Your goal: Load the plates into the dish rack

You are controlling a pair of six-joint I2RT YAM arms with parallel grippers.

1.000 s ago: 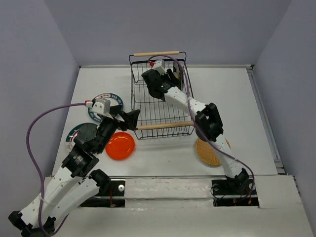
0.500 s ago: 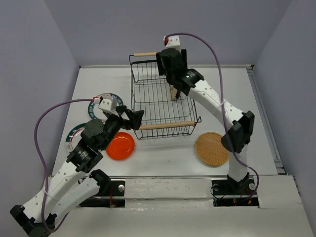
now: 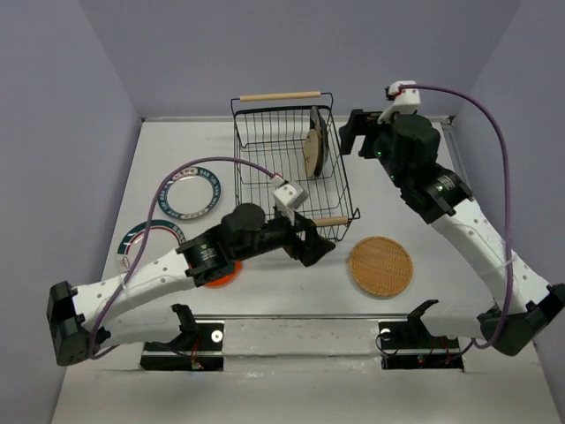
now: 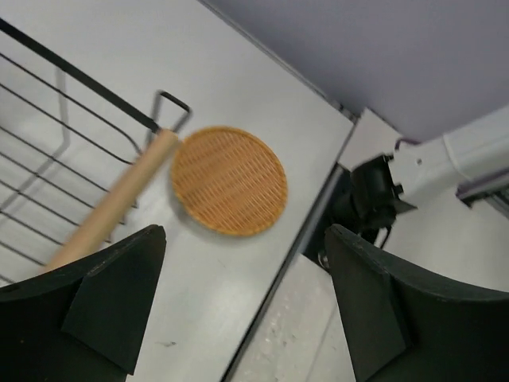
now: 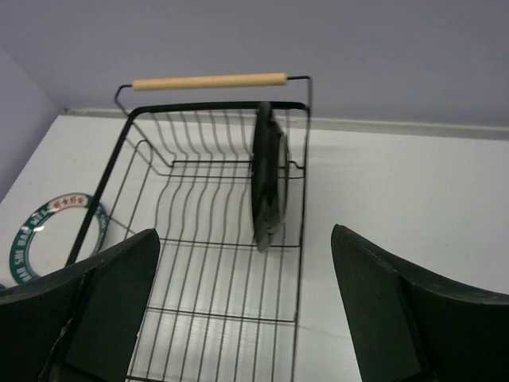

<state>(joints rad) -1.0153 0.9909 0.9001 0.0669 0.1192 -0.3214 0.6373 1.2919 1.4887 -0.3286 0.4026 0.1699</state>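
The left hand [image 4: 245, 247] hovers over the surface [image 4: 199, 302], its jaws spread wide with nothing between them. Just ahead of its fingertips the woven plate [image 4: 229, 180] lies flat, and off to its left front runs the near handle [image 4: 111, 208] of the rack [image 3: 265, 177]. Back along this hand's arm a sliver of the orange plate [image 3: 227, 272] shows from under the forearm. Farther behind on the same side lie a teal-rimmed plate [image 3: 141, 240] and, beyond it, a second teal-rimmed plate [image 3: 192, 193], both flat on the surface and outside the rack. The right hand [image 5: 245, 239] is raised beside the rack's right side, jaws likewise wide apart and empty. Straight ahead of it, the beige plate [image 3: 310, 152] and the black-rimmed plate [image 3: 323, 132] stand on edge close together in the rack's wires, at the end nearest this hand.
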